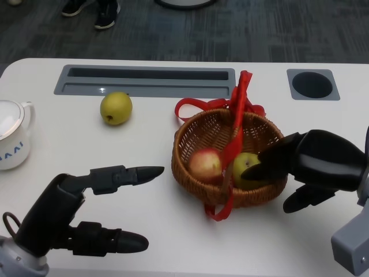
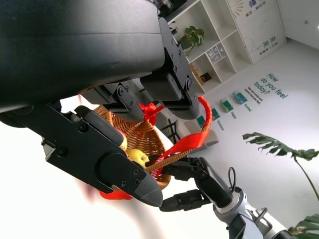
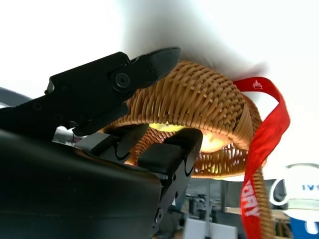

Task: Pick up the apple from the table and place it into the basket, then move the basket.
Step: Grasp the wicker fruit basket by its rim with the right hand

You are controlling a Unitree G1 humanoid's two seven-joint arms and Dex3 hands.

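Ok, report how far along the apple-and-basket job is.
Looks done: two fruits, one reddish apple and one greenish, lie inside the wicker basket. In hand: the right robot hand is at the basket's rim, fingers reaching over the edge; a firm grip cannot be confirmed. The left robot hand holds nothing. Left: moving the basket. A yellow-green fruit sits on the table.

The white mug (image 1: 12, 138) is cut off by the head view's edge; its blue lettering reads only partly.
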